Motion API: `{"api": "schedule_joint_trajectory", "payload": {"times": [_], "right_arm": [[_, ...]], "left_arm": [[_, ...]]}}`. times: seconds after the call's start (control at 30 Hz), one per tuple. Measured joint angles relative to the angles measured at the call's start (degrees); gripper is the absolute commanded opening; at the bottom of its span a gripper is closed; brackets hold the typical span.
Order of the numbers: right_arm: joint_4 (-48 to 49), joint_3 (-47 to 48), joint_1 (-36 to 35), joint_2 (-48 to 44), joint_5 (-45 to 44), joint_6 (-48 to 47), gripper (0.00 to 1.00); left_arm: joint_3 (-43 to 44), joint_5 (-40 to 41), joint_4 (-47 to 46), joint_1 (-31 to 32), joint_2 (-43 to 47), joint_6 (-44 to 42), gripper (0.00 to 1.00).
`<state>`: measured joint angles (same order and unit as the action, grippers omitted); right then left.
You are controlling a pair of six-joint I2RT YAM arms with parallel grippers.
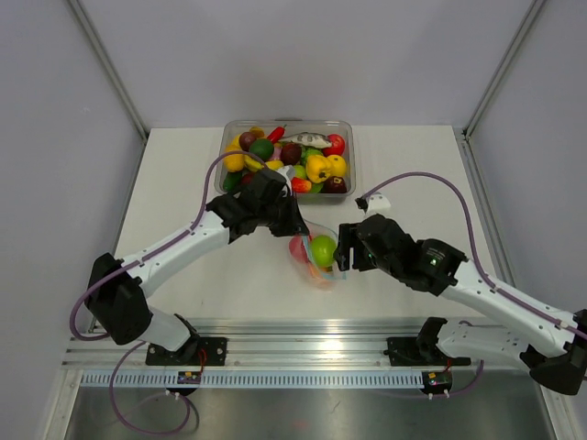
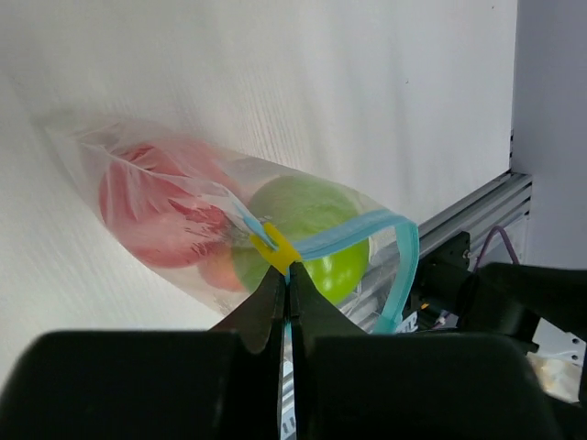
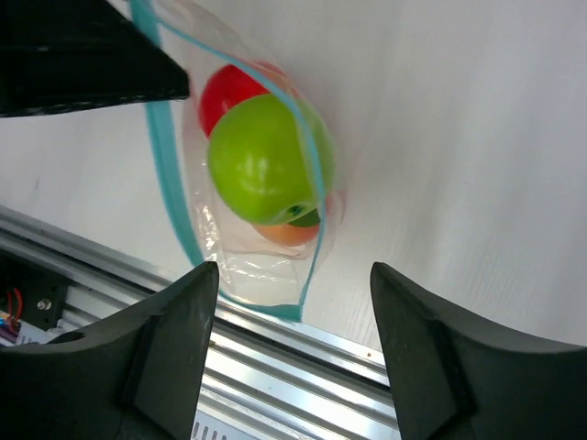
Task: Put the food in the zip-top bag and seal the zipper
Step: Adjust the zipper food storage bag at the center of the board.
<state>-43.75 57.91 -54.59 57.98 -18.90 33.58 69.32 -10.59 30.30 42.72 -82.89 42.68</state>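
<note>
Loading looks done: the green apple (image 1: 323, 249) and red fruit (image 1: 298, 247) sit inside the zip-top bag (image 1: 318, 271), which is held up by the left gripper near the middle of the table's near edge. Sealing is left: the zipper (image 2: 367, 228) gapes beyond the yellow slider (image 2: 275, 249), which the left gripper (image 2: 286, 280) pinches tight. The right gripper (image 3: 293, 280) stands wide, holding nothing.

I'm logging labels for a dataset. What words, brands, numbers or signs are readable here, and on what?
None can be read.
The zip-top bag, the green apple and the tub of toy food show no print.
The circuit boards at the arm bases may carry markings, but they are too small to tell.
</note>
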Motion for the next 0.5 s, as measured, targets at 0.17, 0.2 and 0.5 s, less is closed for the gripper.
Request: {"api": "schedule_joint_trajectory", "payload": {"times": [0.17,0.2,0.5], "right_arm": [[3.37,-2.05,-5.79,-4.98,-1.09,-1.79,0.83],[3.8,-2.93,-7.17,-5.62,-1.14,-2.14,0.83],[4.94,-7.69,-10.71,-3.74,-2.34,-3.78,0.88]], "left_arm": [[-1.46,-1.55,-0.48,-0.72,-0.02,3.39,0.0],[-1.46,-1.7,-0.55,-0.76,-0.02,3.58,0.0],[-1.46,-2.54,-0.7,-3.32,-0.02,3.93,0.0]]}}
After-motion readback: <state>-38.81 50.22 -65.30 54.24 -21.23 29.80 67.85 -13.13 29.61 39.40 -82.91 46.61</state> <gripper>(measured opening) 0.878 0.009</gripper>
